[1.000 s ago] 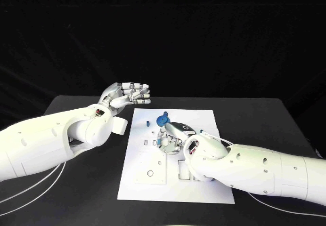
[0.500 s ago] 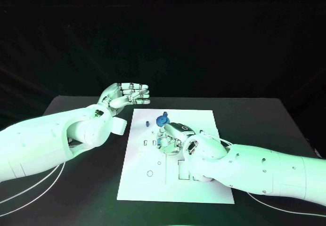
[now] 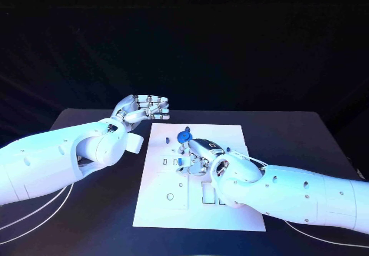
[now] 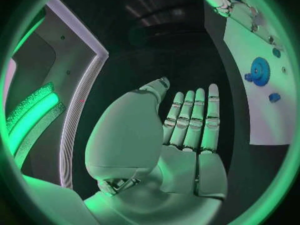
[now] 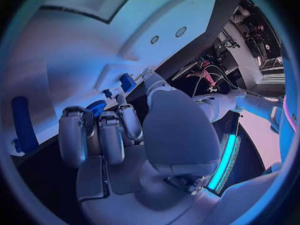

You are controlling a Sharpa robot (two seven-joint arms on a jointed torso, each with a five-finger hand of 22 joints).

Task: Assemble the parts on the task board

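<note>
The white task board (image 3: 234, 213) lies mid-table. A blue gear (image 3: 184, 136) and a small blue peg (image 3: 167, 141) stand near its far end; the left wrist view shows the gear (image 4: 259, 70) too. My right hand (image 3: 198, 158) rests low over the board's middle with its fingers curled in, and nothing shows in them in the right wrist view (image 5: 109, 135). A small blue part (image 3: 181, 161) stands in the board just beside those fingers, seen as a blue bar (image 5: 20, 122) apart from them. My left hand (image 3: 144, 109) hovers beyond the board's far left corner, palm bare (image 4: 187, 135).
The black table (image 3: 307, 138) has free room right of the board. White cables (image 3: 46, 213) trail beside my left arm. Slots and holes (image 3: 170, 196) mark the board's near half. My right forearm covers the board's near right part.
My right hand has shifted slightly to the right, and the small blue part now shows beside its fingers. The left hand has stayed put.
</note>
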